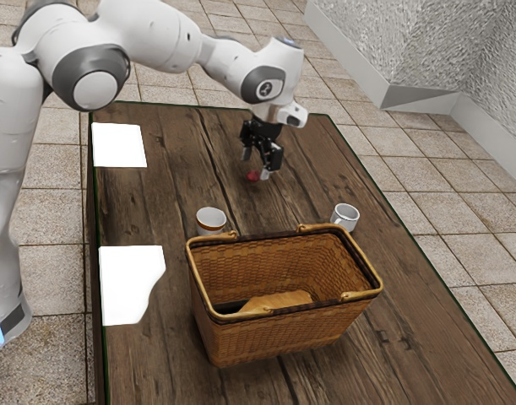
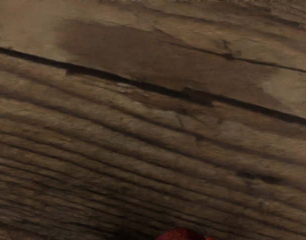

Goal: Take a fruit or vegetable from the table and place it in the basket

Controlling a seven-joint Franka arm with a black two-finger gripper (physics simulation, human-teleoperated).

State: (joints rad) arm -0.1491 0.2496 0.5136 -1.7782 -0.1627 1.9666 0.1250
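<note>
In the exterior view my gripper (image 1: 255, 165) is low over the far part of the table, its two fingers standing apart. A small red fruit or vegetable (image 1: 252, 176) lies at the fingertips, close beside the nearer finger; whether they touch is unclear. The wrist view has the top of the red item (image 2: 180, 234) at its lower edge, just under my hand. The woven basket (image 1: 274, 342) stands upright at the near end of the table, with a tan item (image 1: 279, 300) and something dark inside.
A white cup with an orange-brown band (image 1: 211, 221) and a white mug (image 1: 344, 217) stand behind the basket, between it and my gripper. Two flat white sheets (image 1: 120, 145) (image 1: 129, 283) lie along the table's edge at the exterior view's left.
</note>
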